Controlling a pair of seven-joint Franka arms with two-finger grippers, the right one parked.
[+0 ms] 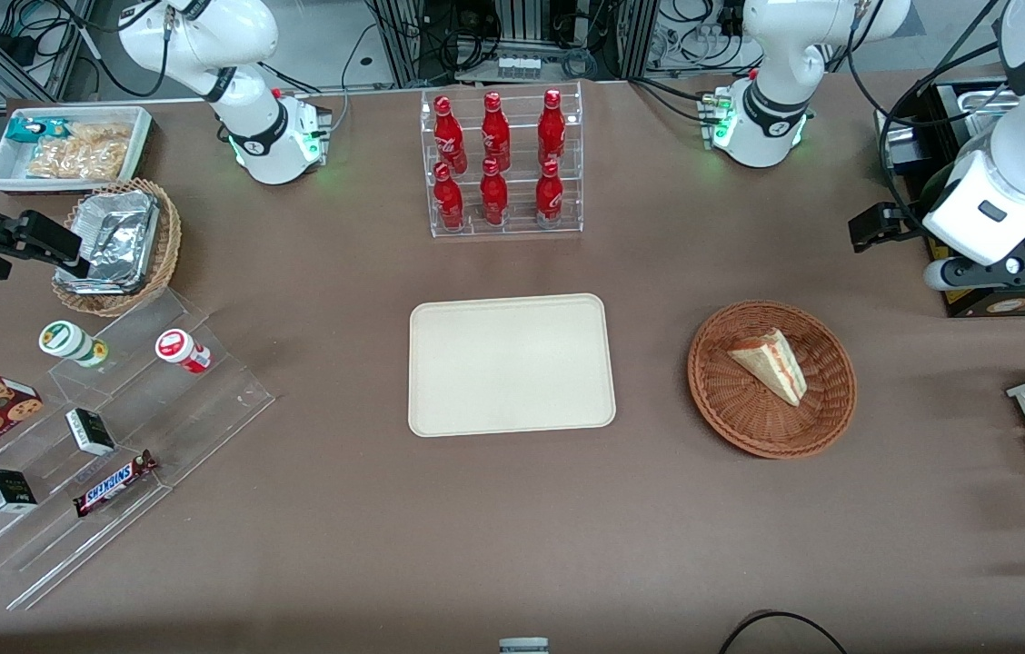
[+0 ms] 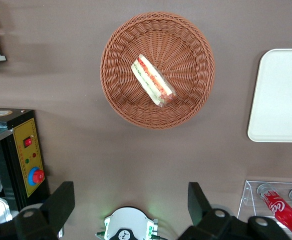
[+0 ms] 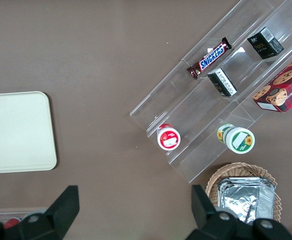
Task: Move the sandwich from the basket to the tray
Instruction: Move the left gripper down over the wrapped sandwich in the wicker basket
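- Brown table (image 1: pixel 512 527) carried everything; cable-strewn equipment stood along its edge past the arm bases.
- One cream tray (image 1: pixel 511 364), bare, lay mid-table, well apart from the claw.
- One clear rack (image 1: pixel 503 163) held six red bottles (image 1: pixel 494 132), three per tier.
- One reddish wicker basket (image 1: pixel 826 413) sat beside the tray toward the working arm's end, below the claw, holding one sandwich (image 1: pixel 771 363), filling edge showing.
- Tan wicker basket (image 1: pixel 163 263), at the parked arm's end, held crumpled foil containers.
- Claw (image 2: pixel 131 210) hung high above the table, near the basket, fingers (image 2: pixel 61 200) spread apart, gripping nothing.
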